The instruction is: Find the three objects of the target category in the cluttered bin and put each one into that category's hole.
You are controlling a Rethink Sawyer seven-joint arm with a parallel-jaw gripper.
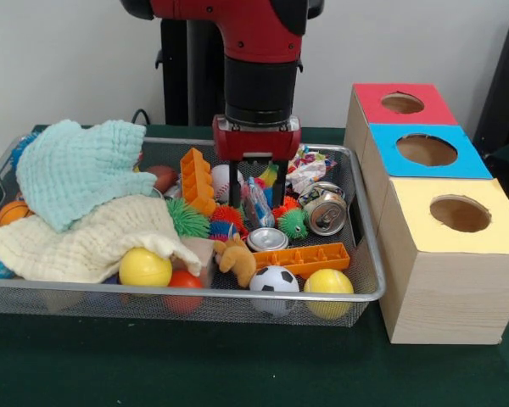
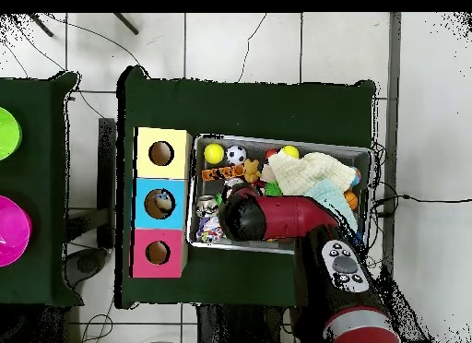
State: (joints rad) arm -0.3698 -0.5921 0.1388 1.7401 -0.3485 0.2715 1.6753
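While it sits low in the bin (image 1: 369,280), the gripper (image 1: 257,203) has its fingers spread around a small colourful toy (image 1: 260,197), seemingly to sort it; the red box's hole (image 1: 402,103) lies well off to its side.

Silver wire-mesh bin (image 1: 369,292) sat flat on the green table, long side facing the camera, crammed with balls, cloths, cans and toys. The hole (image 1: 402,103), round and dark, lay in the farthest box's red top.
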